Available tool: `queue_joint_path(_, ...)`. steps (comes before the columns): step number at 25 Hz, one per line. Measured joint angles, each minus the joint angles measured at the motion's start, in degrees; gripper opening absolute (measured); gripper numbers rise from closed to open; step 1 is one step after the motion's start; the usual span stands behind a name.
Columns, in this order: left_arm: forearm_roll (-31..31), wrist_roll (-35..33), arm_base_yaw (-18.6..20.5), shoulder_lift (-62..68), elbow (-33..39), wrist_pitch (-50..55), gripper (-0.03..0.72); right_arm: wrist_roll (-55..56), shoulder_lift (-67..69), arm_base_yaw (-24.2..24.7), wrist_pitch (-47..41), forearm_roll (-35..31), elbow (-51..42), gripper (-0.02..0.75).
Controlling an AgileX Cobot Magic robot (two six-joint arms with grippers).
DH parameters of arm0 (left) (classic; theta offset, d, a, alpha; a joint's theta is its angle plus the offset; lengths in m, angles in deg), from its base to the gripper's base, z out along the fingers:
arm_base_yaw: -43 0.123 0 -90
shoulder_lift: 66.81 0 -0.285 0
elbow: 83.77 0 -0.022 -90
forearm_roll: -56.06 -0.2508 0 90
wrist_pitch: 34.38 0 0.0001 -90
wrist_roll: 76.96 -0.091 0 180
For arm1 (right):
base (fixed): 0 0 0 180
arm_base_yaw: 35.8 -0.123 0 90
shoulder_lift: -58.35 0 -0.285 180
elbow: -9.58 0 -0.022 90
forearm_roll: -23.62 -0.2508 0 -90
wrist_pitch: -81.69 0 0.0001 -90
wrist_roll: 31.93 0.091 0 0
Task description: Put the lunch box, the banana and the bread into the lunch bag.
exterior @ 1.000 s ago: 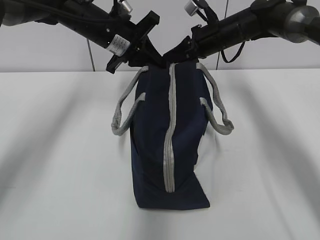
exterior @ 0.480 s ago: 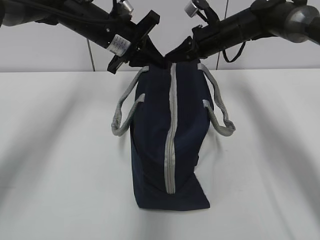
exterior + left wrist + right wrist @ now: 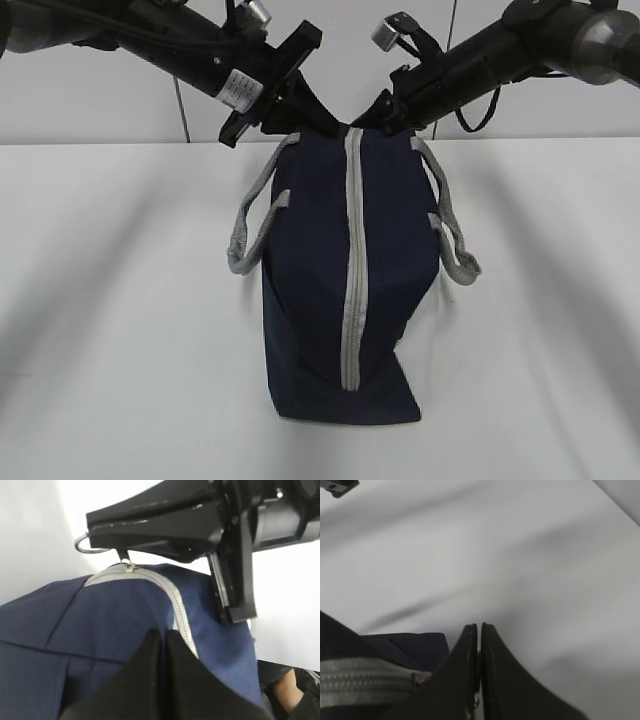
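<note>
While I watch from my station, both arms meet over the top of the one thing on the desk.

Lunch bag (image 3: 340, 280): I see it standing upright near the middle of the white desk (image 3: 120, 300), its navy end panel facing the exterior camera, the base flaring out toward the right.

Zipper (image 3: 353, 260): a grey band runs up the middle of that panel and over the top edge; along the stretch I can see, it looks closed.

Handles: one grey webbing handle (image 3: 255, 225) droops off the left side, the other (image 3: 450, 235) hangs off the right side.

Left tool (image 3: 164, 645): its two black fingers are pressed together with only a thin slit between them, and they sit on the navy fabric just beside the zipper at the bag's top. I cannot tell for certain whether fabric is pinched between the tips.

Right tool (image 3: 479, 650): fingers shut tight together at the top end of the bag, right by the zipper's end. In the left wrist view a metal ring pull (image 3: 87, 545) pokes out beside this tool, with its small link leading down to the slider, so the tool looks clamped on the pull.

Relation: the bag stands directly under both tools, left tool on its top left, right tool on its top right.
</note>
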Motion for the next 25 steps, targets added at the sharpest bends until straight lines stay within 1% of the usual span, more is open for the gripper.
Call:
queue_joint_path(7,1.0,-2.0,0.0,-0.2,0.0,0.3,0.003,0.9,0.0,0.0,-0.4,2.1,0.1,-0.016)
queue_joint_path(13,0.4,-2.9,0.0,-1.1,0.1,0.3,0.003,2.4,0.0,0.0,-0.7,3.5,0.1,-0.016)
queue_joint_path(17,0.1,-3.0,0.0,-1.2,0.2,0.4,0.003,2.9,0.0,0.0,-0.7,2.2,0.1,-0.016)
queue_joint_path(20,-1.1,-3.0,0.0,-1.4,0.2,0.4,0.007,3.0,0.0,0.1,-0.7,-0.4,0.1,-0.008)
queue_joint_path(22,-2.7,-3.0,-0.2,-1.8,0.1,0.4,0.032,3.2,0.0,0.2,-0.5,-3.2,0.1,0.042)
queue_joint_path(23,-3.5,-3.0,-0.3,-2.0,0.1,0.4,0.059,3.5,0.0,0.2,-0.5,-5.0,0.1,0.09)
queue_joint_path(25,-4.3,-3.0,-0.5,-2.3,0.0,0.4,0.147,3.6,0.0,0.4,-0.5,-8.0,0.1,0.204)
